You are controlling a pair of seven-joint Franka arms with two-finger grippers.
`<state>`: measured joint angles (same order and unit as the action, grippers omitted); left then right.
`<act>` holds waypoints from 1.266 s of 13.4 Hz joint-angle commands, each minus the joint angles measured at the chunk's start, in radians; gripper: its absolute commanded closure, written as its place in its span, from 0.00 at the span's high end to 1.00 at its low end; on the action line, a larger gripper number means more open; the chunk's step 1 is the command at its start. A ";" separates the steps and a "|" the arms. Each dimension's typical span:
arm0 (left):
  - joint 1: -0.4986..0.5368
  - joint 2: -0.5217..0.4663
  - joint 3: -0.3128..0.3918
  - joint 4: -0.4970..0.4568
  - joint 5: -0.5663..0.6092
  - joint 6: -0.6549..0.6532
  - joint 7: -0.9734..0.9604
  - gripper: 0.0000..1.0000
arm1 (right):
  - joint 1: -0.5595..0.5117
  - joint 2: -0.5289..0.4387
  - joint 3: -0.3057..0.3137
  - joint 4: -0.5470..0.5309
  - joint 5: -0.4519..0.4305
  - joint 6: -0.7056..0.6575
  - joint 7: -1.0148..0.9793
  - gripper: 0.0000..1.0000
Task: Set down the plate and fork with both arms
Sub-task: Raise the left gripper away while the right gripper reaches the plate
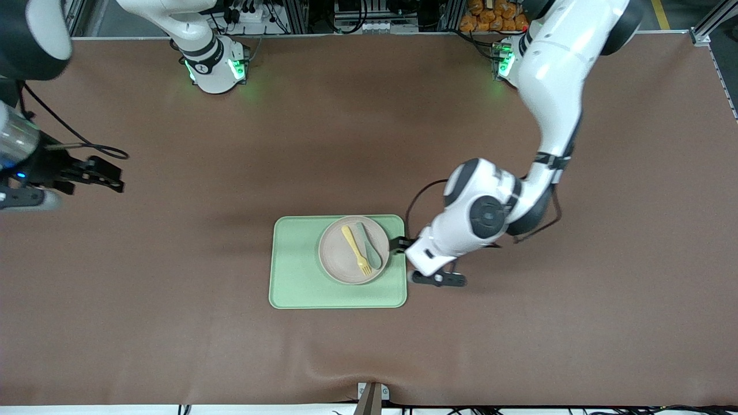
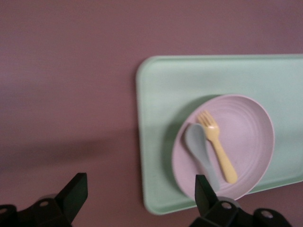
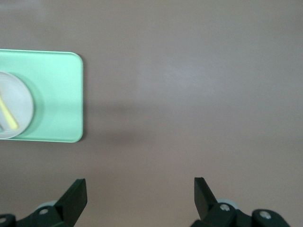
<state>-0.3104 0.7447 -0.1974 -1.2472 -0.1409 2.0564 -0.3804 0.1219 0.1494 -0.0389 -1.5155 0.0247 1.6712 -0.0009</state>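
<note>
The plate (image 1: 354,249) sits on the green tray (image 1: 294,271), the fork (image 1: 356,249) lying in it beside a knife (image 1: 369,246). The left gripper (image 1: 399,244), fingers apart, hovers just beside the tray's edge; the right gripper (image 1: 104,174) moves wide open over bare table. Placing looks finished; retreat seems next.

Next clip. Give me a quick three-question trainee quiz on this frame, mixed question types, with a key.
1. True or false: the fork lies on the plate.
2. What lies beside the fork? A spoon B knife C cup
3. Fill in: the plate sits on the ___.

Key: 1 true. 2 B. 3 tray. Note: the left hand is open at the tray's edge; the right hand moves, open, at its end of the table.
</note>
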 commanded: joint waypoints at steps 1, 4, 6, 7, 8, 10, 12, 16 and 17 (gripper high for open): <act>0.150 -0.152 -0.010 -0.034 0.021 -0.152 -0.003 1.00 | 0.042 0.114 -0.004 0.118 0.094 -0.005 -0.008 1.00; 0.290 -0.299 -0.008 -0.038 0.044 -0.351 -0.014 1.00 | 0.132 0.217 -0.001 0.190 0.116 0.083 -0.008 1.00; 0.399 -0.408 -0.019 -0.054 0.083 -0.442 0.012 1.00 | 0.195 0.271 -0.001 0.192 0.112 0.168 0.001 1.00; 0.433 -0.457 -0.025 -0.052 0.081 -0.491 0.035 1.00 | 0.221 0.301 -0.001 0.192 0.113 0.198 0.002 1.00; 0.439 -0.509 -0.024 -0.054 0.081 -0.539 0.041 1.00 | 0.248 0.337 -0.001 0.192 0.115 0.241 0.002 1.00; 0.447 -0.591 -0.016 -0.052 0.087 -0.625 0.041 1.00 | 0.283 0.406 0.001 0.192 0.119 0.348 -0.001 1.00; 0.447 -0.643 -0.016 -0.048 0.118 -0.680 0.101 1.00 | 0.312 0.478 0.001 0.218 0.118 0.406 -0.001 1.00; 0.478 -0.726 -0.013 -0.051 0.119 -0.795 0.208 1.00 | 0.367 0.600 0.001 0.247 0.118 0.565 0.004 0.92; 0.479 -0.737 -0.013 -0.051 0.119 -0.826 0.244 1.00 | 0.378 0.616 -0.001 0.247 0.118 0.584 0.012 0.87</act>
<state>0.1528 0.0559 -0.2045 -1.2639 -0.0385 1.2647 -0.1989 0.4796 0.7133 -0.0302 -1.3224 0.1250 2.2387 0.0014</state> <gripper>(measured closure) 0.000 0.057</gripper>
